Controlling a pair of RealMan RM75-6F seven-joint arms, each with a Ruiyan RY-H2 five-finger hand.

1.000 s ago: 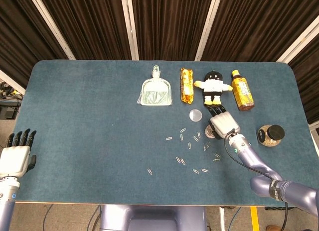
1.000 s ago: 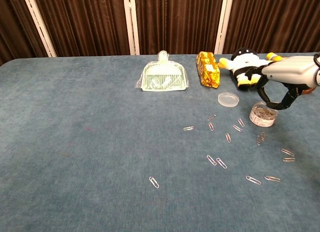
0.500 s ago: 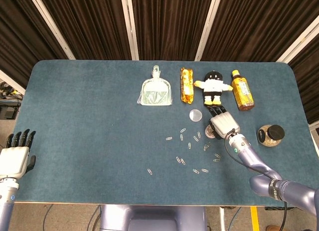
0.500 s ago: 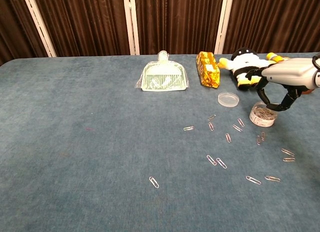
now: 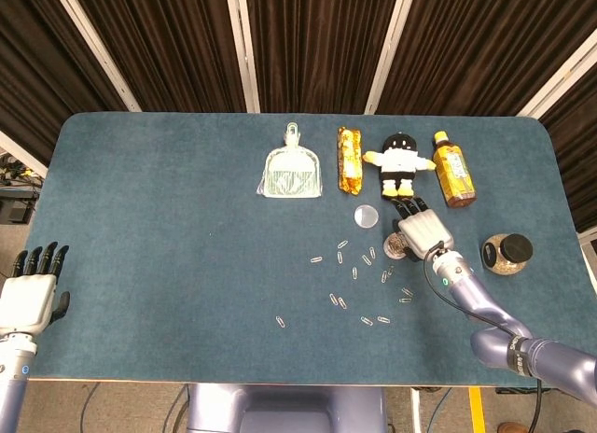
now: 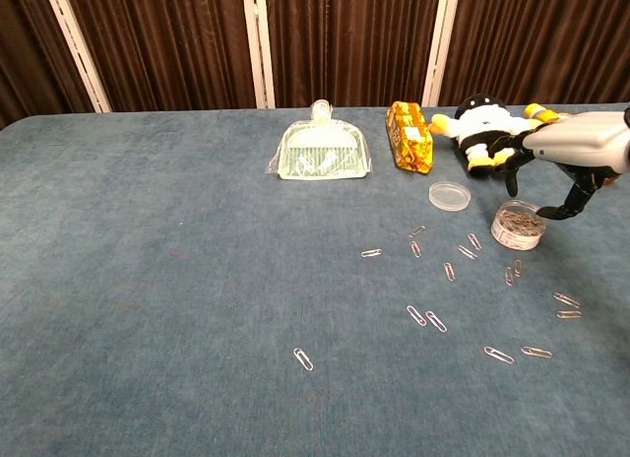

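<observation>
A small clear round container [image 6: 518, 227] of paper clips stands on the blue table [image 5: 168, 218]; the head view shows it [image 5: 395, 247] partly under my right hand. That right hand [image 5: 422, 230] hovers just above and behind the container, fingers apart and holding nothing; the chest view shows it [image 6: 571, 157] with the thumb hooked down beside the container. The clear lid [image 6: 449, 195] lies to the container's left. Several loose paper clips [image 6: 425, 318] are scattered in front. My left hand [image 5: 33, 293] rests off the table's near left corner, fingers straight and empty.
Along the back stand a pale green dustpan [image 5: 292, 174], a yellow snack packet [image 5: 349, 159], a black-and-white plush toy [image 5: 400, 162] and a tea bottle [image 5: 452, 169]. A black-lidded jar [image 5: 506, 253] sits to the right of my right hand.
My right hand has shifted slightly right, uncovering more of the paper clip container. The left hand has not moved.
</observation>
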